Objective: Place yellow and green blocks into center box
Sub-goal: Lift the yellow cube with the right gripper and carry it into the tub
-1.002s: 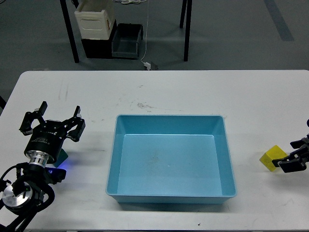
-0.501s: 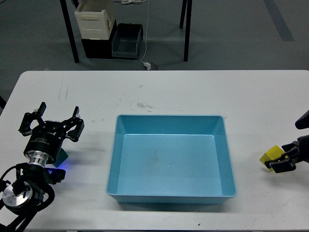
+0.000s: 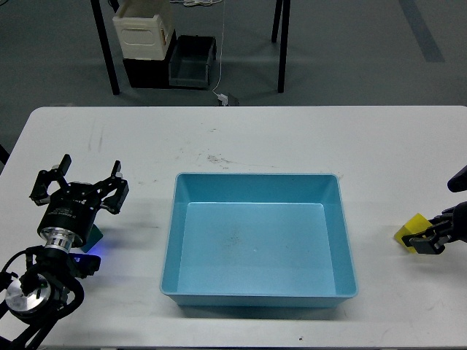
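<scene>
The blue center box (image 3: 169, 248) sits in the middle of the white table. The yellow block (image 3: 410, 229) is at the right edge, and my right gripper (image 3: 427, 235) is closed around it, its dark fingers covering the block's right side. The green block (image 3: 94, 236) shows only as a small teal corner beside my left wrist, mostly hidden by the arm. My left gripper (image 3: 79, 184) is open, with its fingers spread wide above and left of the box.
The table's front edge (image 3: 233, 344) lies close below the box. Beyond the far edge, on the floor, stand table legs, a beige container (image 3: 143, 29) and a dark bin (image 3: 193, 62).
My right gripper's fingers have drawn together onto the yellow block, which has shifted slightly up and right. The left arm has not moved.
</scene>
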Robot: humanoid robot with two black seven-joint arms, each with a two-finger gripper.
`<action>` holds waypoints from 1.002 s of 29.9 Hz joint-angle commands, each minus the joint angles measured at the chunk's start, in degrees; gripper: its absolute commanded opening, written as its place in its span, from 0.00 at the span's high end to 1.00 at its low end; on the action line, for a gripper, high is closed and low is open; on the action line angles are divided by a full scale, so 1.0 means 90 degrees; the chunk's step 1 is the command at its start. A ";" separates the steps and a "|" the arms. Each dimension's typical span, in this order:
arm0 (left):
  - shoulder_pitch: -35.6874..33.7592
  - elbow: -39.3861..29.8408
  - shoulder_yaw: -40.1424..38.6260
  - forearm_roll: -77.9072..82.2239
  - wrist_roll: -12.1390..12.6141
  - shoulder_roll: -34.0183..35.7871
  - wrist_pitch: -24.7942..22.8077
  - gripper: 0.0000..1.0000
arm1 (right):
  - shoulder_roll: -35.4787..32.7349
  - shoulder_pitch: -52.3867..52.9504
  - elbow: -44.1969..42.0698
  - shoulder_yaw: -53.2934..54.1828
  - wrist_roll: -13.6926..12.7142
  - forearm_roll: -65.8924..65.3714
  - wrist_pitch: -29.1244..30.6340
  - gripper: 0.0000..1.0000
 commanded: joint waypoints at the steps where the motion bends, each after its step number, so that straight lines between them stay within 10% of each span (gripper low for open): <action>1: 0.0000 -0.0020 -0.0004 -0.0012 0.0010 0.0008 -0.0009 0.00 | -0.0150 0.0688 0.0002 0.0032 -0.0001 0.0014 -0.0001 1.00; 18: 0.0000 -0.0029 -0.0200 -0.0012 0.0029 0.0018 -0.0048 0.00 | 0.0776 0.4214 0.1867 -0.1675 -0.0001 0.0766 -0.0001 1.00; 30: 0.0039 -0.0039 -0.0307 -0.0012 0.0020 0.0008 -0.0048 0.00 | 0.2905 0.3816 0.1166 -0.2468 -0.0001 0.0884 -0.0001 1.00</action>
